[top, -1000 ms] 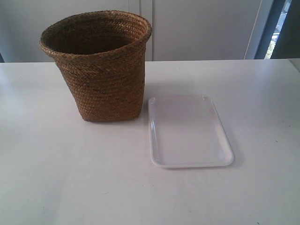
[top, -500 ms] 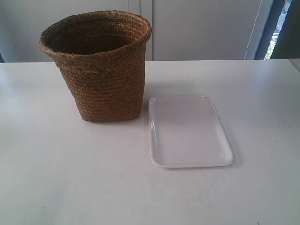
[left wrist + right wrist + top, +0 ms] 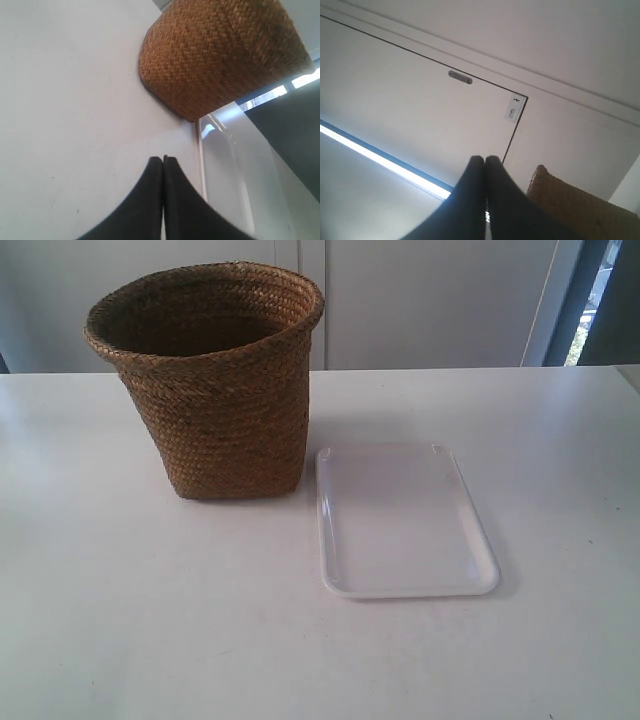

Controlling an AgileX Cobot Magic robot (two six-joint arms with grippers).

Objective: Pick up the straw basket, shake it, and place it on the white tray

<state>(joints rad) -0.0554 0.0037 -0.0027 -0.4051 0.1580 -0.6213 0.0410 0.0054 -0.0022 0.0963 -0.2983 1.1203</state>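
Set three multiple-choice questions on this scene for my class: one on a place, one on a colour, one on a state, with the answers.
1. Where does the straw basket stand relative to the white tray?
A. On it
B. Beside it, on the table
C. Lifted above it

2. What colour is the straw basket?
A. Brown
B. White
C. Blue

3. How is the left pincer?
A. Wide open
B. Clamped on the basket's rim
C. Shut, holding nothing

Answers:
1 B: its base rests on the table next to the tray.
2 A: the braided straw is brown.
3 C: the left wrist view shows its fingertips together, short of the basket.
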